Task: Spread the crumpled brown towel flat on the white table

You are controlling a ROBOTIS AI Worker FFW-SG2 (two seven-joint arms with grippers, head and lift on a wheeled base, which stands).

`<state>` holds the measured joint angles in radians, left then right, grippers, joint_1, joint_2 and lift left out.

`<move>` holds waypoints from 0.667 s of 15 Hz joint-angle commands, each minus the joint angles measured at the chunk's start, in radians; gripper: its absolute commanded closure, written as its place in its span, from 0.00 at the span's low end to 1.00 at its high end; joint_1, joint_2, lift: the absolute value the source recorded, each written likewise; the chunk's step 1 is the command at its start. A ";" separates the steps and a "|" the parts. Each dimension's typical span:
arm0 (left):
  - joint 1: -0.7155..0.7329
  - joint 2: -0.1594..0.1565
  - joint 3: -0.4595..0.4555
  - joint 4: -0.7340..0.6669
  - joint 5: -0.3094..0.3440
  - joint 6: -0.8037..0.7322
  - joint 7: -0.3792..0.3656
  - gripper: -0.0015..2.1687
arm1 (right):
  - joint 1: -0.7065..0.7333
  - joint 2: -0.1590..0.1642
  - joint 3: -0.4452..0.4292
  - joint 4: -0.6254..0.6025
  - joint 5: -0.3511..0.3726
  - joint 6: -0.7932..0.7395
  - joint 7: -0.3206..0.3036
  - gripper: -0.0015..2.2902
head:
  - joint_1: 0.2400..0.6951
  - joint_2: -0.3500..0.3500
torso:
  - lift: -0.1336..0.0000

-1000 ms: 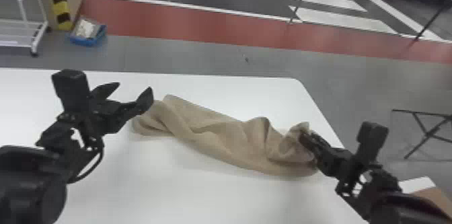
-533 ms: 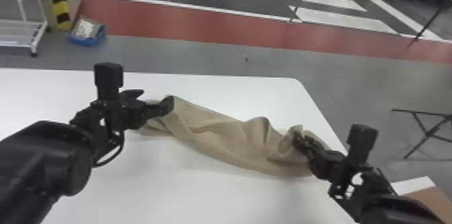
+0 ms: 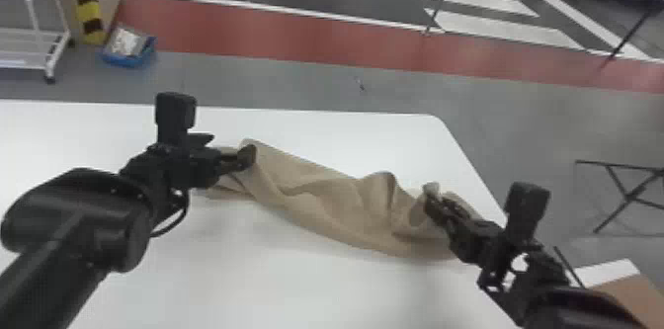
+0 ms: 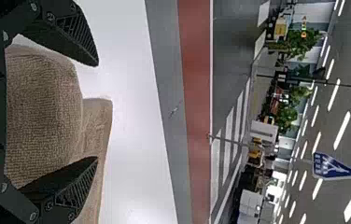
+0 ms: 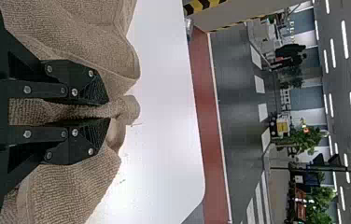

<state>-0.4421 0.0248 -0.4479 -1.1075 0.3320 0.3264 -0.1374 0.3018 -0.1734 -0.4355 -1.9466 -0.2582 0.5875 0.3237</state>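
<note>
A: ok so what just changed over there? I looked down for a sec.

B: left gripper (image 3: 226, 147) came in. It was out beside the towel (image 3: 321, 194), and now it's over that left end. Its fingers (image 4: 71, 191) are spread wide with cloth in the gap, so no grip there that I can see.

A: and the right gripper (image 5: 108, 111)?

B: clenched on a bunched bit of towel at the other end, pinching it. It's crept a little toward the middle and the cloth at that end has come along with it.

A: so where's the towel at overall?

B: lying across the table (image 3: 197, 293) in a long twisty strip, right end near the table's side edge. Ridges all through it, nowhere near flat.

A: still early days then lol

B: yeah imo. But the left one getting there matters, since it sets up a hold at both ends. I'd guess it closes next, then they open the thing out between them.

A: what would worry you?

B: left side grabbing a thick wad instead of one layer. Pull on that and you'd just get a tighter rope. Soft, floppy cloth, so I'd find an edge or corner first.
</note>
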 commanded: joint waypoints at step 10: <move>0.005 0.006 0.003 0.000 -0.034 0.072 0.010 0.10 | 0.005 0.000 0.003 -0.005 -0.003 -0.017 0.003 0.42 | 1.00 0.00 | 0.07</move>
<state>-0.4390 0.0303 -0.4396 -1.1062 0.3010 0.3814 -0.1272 0.3065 -0.1735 -0.4340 -1.9509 -0.2607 0.5718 0.3268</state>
